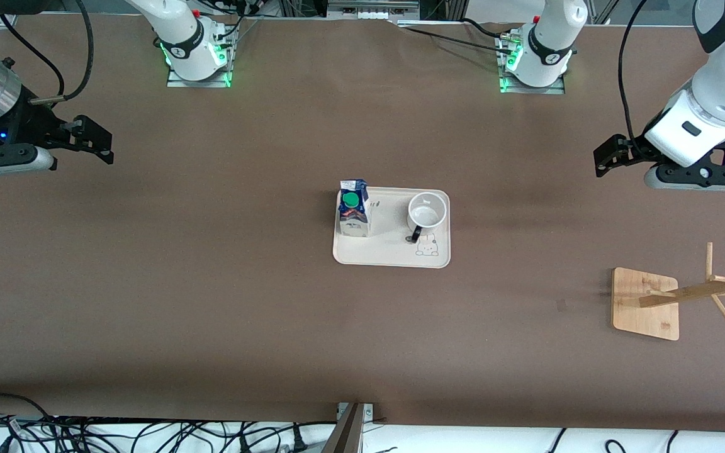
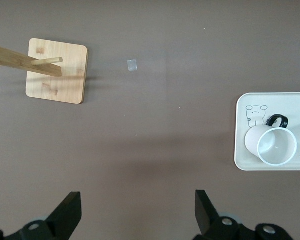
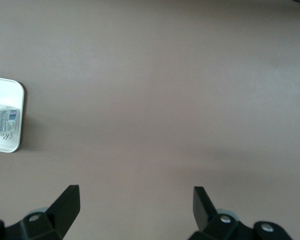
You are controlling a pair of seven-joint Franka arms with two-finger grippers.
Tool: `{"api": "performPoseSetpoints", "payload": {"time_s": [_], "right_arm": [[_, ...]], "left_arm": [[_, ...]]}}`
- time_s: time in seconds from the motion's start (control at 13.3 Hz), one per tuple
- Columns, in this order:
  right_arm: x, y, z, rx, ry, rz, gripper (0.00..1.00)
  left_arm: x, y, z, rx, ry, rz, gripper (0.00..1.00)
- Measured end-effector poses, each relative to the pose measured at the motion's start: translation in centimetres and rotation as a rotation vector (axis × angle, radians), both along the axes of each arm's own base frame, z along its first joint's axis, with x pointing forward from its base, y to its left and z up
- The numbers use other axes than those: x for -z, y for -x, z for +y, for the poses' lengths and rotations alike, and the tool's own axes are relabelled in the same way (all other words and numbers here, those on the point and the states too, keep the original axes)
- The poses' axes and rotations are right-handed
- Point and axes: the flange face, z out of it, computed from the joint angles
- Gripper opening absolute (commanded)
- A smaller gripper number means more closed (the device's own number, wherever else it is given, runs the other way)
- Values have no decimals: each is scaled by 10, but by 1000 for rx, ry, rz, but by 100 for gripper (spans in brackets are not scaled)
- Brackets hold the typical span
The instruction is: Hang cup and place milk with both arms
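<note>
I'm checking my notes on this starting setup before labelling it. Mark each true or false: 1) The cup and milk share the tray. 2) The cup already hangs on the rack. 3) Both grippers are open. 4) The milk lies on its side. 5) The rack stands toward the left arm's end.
1) True: cup and milk stand on the tray.
2) False: it is upright on the tray, apart from the rack.
3) True: left gripper and right gripper are open and empty.
4) False: it stands upright.
5) True.
</note>
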Motion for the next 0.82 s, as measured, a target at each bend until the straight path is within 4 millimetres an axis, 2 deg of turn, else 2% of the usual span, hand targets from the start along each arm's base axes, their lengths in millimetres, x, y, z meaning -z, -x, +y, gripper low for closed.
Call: {"api": "performPoseSetpoints", "payload": {"time_s": [0.82], "right_arm": [[1,0,0,0,0,1,100]], "left_arm": [[1,1,0,0,-1,9,100]]}}
